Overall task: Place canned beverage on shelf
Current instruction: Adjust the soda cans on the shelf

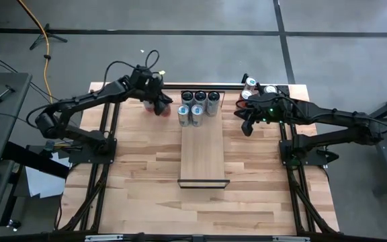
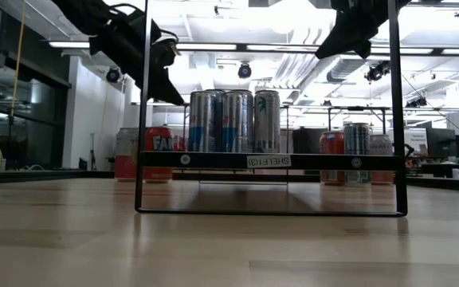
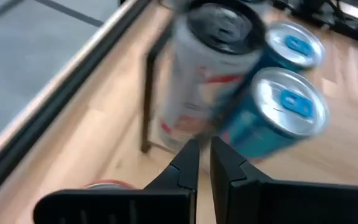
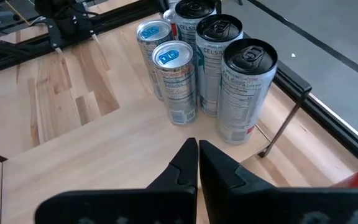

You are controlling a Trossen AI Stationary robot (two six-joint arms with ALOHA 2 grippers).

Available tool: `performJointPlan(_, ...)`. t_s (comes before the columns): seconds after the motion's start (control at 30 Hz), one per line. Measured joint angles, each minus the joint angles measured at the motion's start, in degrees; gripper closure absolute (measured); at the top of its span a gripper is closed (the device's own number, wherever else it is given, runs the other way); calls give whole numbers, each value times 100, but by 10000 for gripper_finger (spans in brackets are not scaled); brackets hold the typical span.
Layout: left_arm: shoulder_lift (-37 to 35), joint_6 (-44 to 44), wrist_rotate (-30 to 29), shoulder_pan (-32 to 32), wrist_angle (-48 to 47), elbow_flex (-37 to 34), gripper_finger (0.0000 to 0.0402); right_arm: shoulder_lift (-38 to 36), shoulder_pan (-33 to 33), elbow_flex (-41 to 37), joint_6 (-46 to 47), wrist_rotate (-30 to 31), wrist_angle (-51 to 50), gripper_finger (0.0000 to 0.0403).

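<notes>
The pale wooden plank shelf (image 1: 203, 151) with thin dark metal end frames already carries five slim aluminium cans (image 1: 199, 106) at its far end. More stand on the plank-patterned worktop (image 1: 140, 175), like the red can (image 2: 158, 153). These look rigid, smooth and slippery, best gripped mid-wall. The left gripper (image 1: 161, 105) and right gripper (image 1: 247, 128) are pressed together, empty.

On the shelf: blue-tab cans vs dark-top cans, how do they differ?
Lids: the blue-tab cans have silver tops with blue tabs; the dark-top cans have black tops.
Position: the high view shows the dark-top cans in the far row at the shelf end, with the blue-tab cans just in front of them.
Count: three dark-top, two blue-tab.
Shared: all stand upright, slim and tall, clustered on the shelf.
</notes>
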Motion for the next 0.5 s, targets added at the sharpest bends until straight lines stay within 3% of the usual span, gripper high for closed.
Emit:
performJointPlan(0.23,7,-410,-218,-591,1003,-908,401,482,15,0,141,-305,5,403)
performJointPlan(0.5,4,-376,-381,-666,1284,-1020,401,1022,13,0,-47,-316,392,403)
